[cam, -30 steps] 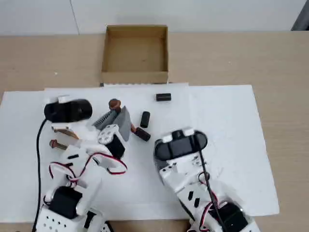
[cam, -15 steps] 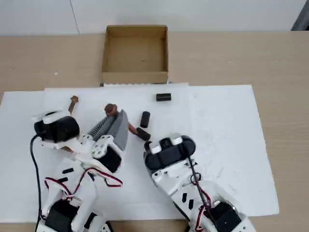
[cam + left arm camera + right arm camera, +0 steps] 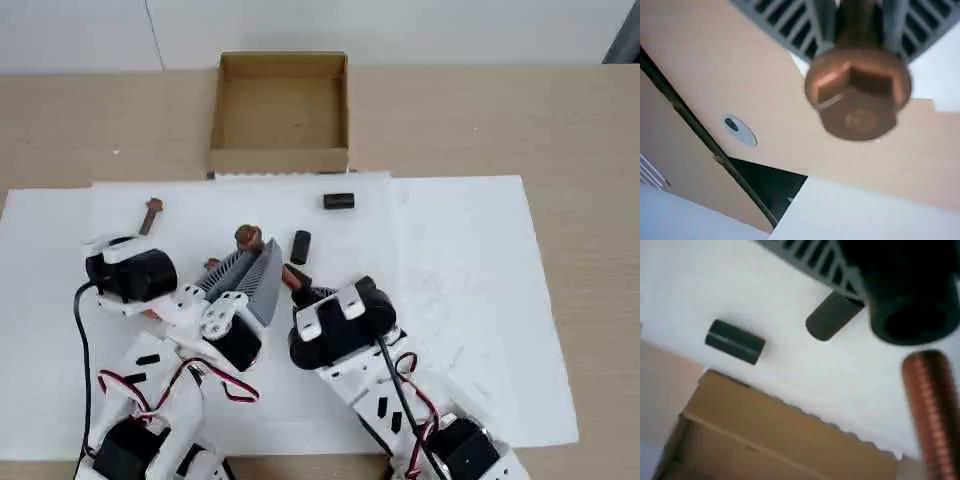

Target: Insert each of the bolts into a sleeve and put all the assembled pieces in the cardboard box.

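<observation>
Where the white sheet (image 3: 470,260) is spread on the wooden surface (image 3: 560,120), a loose bolt (image 3: 150,215) is seen lying on its left part, well apart from the other pieces. More to the right, the left tool (image 3: 252,262) is clenched on a second bolt (image 3: 247,237). In the left wrist view the copper hexagonal head of this bolt is shown sticking out beyond the grey ribbed fingers (image 3: 780,15), by which the shaft is pressed from both sides. From above, the head is pointed toward the far side of the sheet and the threaded end is directed toward the other arm.

The cardboard box (image 3: 280,160) is placed on the surface just behind the far edge of the sheet, with its top open. A lying sleeve (image 3: 300,245) is found on the sheet between the box and the two tools, touched by neither tool.

Next, the right tool (image 3: 308,295) is closed around a held sleeve (image 3: 912,310). In the right wrist view the round mouth of this black piece is seen open, and the threaded end of the second bolt is shown just beside that mouth, not entered into it.

Furthest to the right, another sleeve (image 3: 339,201) is laid on the sheet near the front wall of the box, apart from both arms
</observation>
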You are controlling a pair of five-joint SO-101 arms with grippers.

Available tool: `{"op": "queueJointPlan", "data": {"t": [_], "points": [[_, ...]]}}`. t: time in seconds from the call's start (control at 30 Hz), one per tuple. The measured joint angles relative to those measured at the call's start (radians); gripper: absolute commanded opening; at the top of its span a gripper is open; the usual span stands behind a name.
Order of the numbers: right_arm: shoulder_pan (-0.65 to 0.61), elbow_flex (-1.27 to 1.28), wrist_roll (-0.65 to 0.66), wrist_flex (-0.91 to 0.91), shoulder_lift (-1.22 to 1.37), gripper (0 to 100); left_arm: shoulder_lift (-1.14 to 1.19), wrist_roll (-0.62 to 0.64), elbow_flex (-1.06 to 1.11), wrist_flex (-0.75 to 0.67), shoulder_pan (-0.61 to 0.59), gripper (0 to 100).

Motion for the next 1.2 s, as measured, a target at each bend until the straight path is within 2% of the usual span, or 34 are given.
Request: {"op": "queueJointPlan", "data": {"t": [0.33,0.57,0.9,1.2], "points": [[0.0,0.0,0.018,-0.006,0.0,0.3,0.0,0.0,0.0,0.0,0.0,0],[0.0,0.0,0.018,-0.006,0.0,0.3,0.0,0.0,0.0,0.0,0.043,0],[-0.002,0.002,0.064,-0.043,0.0,0.3,0.0,-0.003,0.0,0.061,0.046,0],[-0.002,0.003,0.066,-0.048,0.002,0.3,-0.015,0.0,0.049,0.061,0.069,0]]}}
